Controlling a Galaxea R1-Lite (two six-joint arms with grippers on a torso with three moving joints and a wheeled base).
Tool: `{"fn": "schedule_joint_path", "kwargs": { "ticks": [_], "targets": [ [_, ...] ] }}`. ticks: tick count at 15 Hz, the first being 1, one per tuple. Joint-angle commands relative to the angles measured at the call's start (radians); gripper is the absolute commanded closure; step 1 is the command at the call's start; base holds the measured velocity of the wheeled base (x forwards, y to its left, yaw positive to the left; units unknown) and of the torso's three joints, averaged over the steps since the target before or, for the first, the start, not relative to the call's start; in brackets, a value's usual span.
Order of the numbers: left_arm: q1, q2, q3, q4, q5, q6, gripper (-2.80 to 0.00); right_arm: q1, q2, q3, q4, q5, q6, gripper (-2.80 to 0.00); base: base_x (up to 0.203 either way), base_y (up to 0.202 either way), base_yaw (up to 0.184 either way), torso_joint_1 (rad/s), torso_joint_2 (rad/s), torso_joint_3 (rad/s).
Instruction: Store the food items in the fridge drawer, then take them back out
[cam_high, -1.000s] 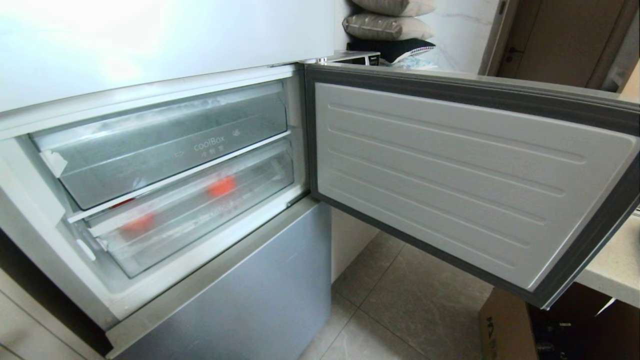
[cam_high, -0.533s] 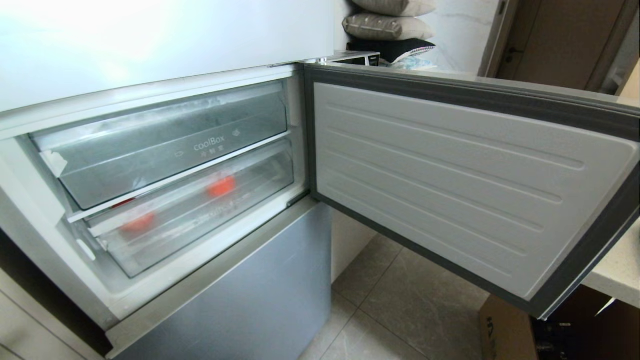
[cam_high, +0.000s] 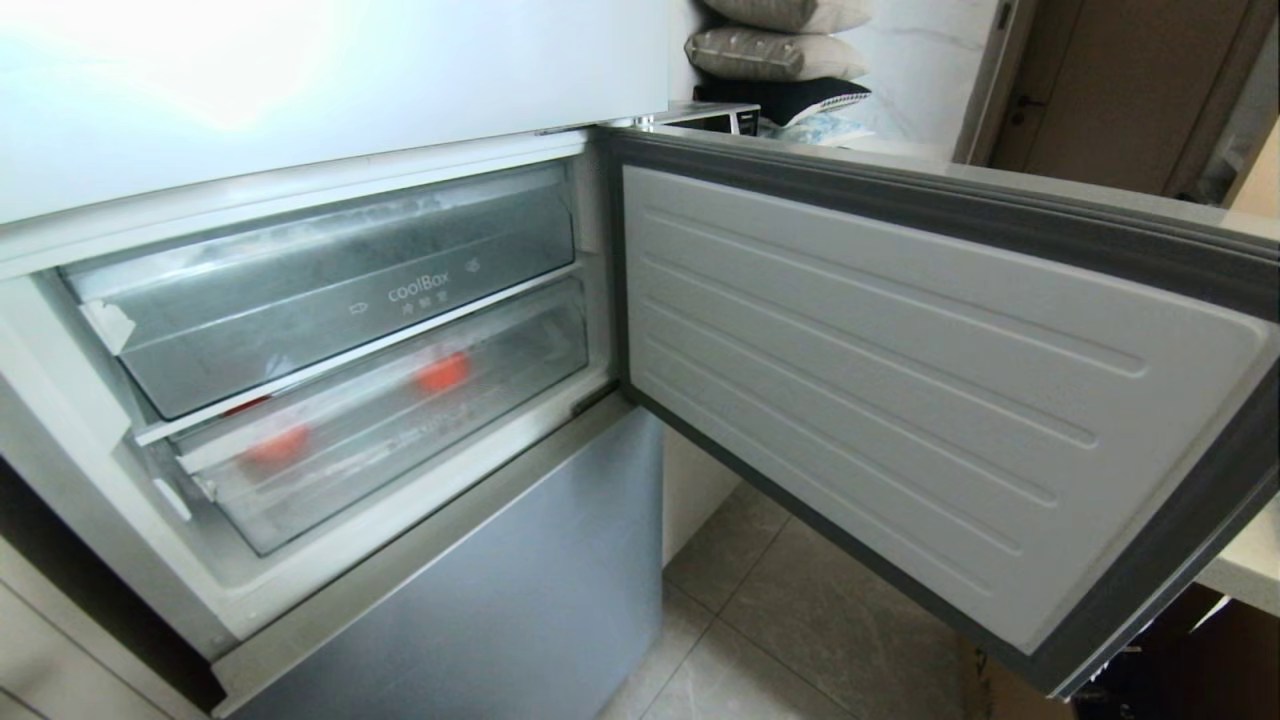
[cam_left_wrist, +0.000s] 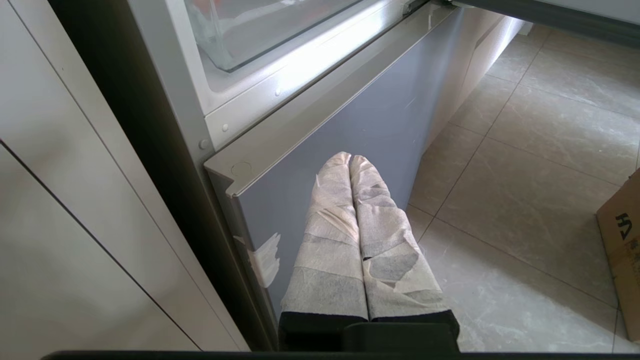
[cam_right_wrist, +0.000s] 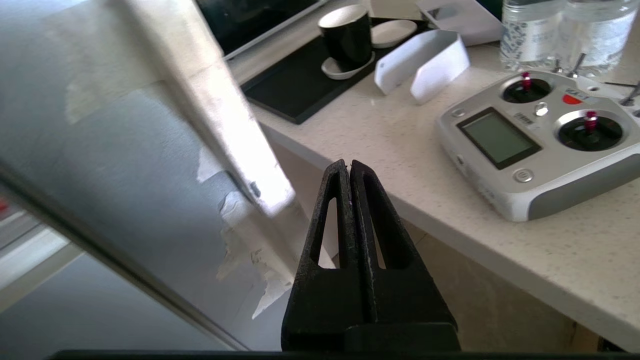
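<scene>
My right tool (cam_right_wrist: 349, 167) is closed on nothing, its black slotted fingers pressed flat together. It points past the outer edge of the open fridge door (cam_right_wrist: 125, 150), whose grey-blue metal face carries scraps of torn white tape. Beyond it lies a speckled pale counter (cam_right_wrist: 400, 150) with a grey handheld controller (cam_right_wrist: 540, 145), a black cup (cam_right_wrist: 346, 37) on a black tray and clear bottles cut off at the frame edge. From here I cannot see the drawer or the food.

My left tool (cam_left_wrist: 350, 160) is closed and empty too, its fingers wrapped in white fabric tape. It hangs low before the fridge's grey-blue lower panel (cam_left_wrist: 360, 130), over pale stone floor tiles (cam_left_wrist: 525, 165). Only a clear corner of the drawer (cam_left_wrist: 240, 45) shows above it.

Neither tool appears in the head view. There the drawer (cam_high: 400, 440) sits pushed in, below the clear bin (cam_high: 330, 290) printed "coolBox". Both are clear plastic, hazy with frost. Through the drawer's front I see two blurred shapes: one orange-red blob (cam_high: 443, 371) toward the right, one redder blob (cam_high: 275, 445) toward the left. I cannot tell which is the apple. The door's ribbed white inner liner (cam_high: 900, 380) fills the right side, hiding the counter behind it.
</scene>
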Motion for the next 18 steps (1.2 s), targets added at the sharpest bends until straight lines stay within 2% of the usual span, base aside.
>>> {"fn": "schedule_joint_path", "kwargs": {
  "ticks": [1,4,8,10,13,14,16,18],
  "targets": [
    [0.0,0.0,0.0,0.001,0.0,0.0,0.0,0.029,-0.103,0.041,-0.004,0.003,0.002,0.0,0.0,0.0,0.0,0.0,0.0,0.0],
    [0.0,0.0,0.0,0.0,0.0,0.0,0.0,0.129,-0.175,0.103,-0.003,-0.013,0.0,0.0,0.0,0.0,0.0,0.0,0.0,0.0],
    [0.0,0.0,0.0,0.0,0.0,0.0,0.0,0.15,-0.23,0.117,-0.003,-0.034,-0.002,0.0,0.0,0.0,0.0,0.0,0.0,0.0],
    [0.0,0.0,0.0,0.001,0.0,0.0,0.0,0.212,-0.259,0.12,-0.001,-0.035,0.003,0.0,0.0,0.0,0.0,0.0,0.0,0.0],
    [0.0,0.0,0.0,0.0,0.0,0.0,0.0,0.371,-0.274,0.121,0.003,-0.043,0.004,0.0,0.0,0.0,0.0,0.0,0.0,0.0],
    [0.0,0.0,0.0,0.0,0.0,0.0,0.0,0.44,-0.266,0.111,0.014,-0.071,0.003,0.0,0.0,0.0,0.0,0.0,0.0,0.0],
    [0.0,0.0,0.0,0.0,0.0,0.0,0.0,0.595,-0.238,0.054,0.082,-0.177,-0.004,0.0,0.0,0.0,0.0,0.0,0.0,0.0],
    [0.0,0.0,0.0,0.0,0.0,0.0,0.0,0.705,-0.205,-0.01,0.142,-0.241,-0.01,0.0,0.0,0.0,0.0,0.0,0.0,0.0]
  ]
}}
